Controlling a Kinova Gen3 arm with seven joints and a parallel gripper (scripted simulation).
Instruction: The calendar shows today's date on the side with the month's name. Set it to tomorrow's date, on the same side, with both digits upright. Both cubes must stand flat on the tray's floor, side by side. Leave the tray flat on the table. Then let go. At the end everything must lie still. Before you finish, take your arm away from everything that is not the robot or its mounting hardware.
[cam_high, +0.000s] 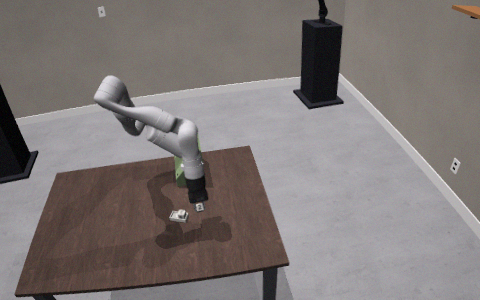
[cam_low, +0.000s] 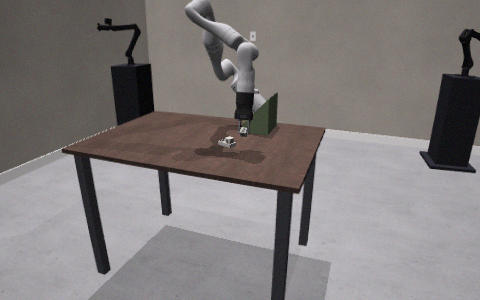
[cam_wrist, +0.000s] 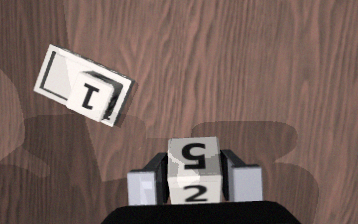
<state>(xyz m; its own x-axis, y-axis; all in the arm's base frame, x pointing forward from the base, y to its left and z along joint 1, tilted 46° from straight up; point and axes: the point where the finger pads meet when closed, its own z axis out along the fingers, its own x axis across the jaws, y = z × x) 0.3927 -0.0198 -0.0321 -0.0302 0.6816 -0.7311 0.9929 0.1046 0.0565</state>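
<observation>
White cube (cam_high: 199, 207) (cam_low: 243, 131) (cam_wrist: 194, 169) between the fingers (cam_high: 198, 204) (cam_low: 243, 130).

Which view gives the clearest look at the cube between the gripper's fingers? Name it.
The wrist view: it shows the held cube largest, with a 5 and a 2 readable. The top view shows it small, with just a 2 legible; the exterior view shows it tiny, its digits unreadable.

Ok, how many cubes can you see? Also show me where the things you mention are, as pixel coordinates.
2: one (cam_high: 199, 207) (cam_low: 243, 132) (cam_wrist: 194, 167) between the hand's (cam_high: 199, 202) (cam_low: 243, 129) (cam_wrist: 195, 182) fingers, the other (cam_high: 182, 213) (cam_low: 230, 140) (cam_wrist: 90, 96) at the tray (cam_high: 172, 219) (cam_low: 221, 144) (cam_wrist: 57, 75).
</observation>
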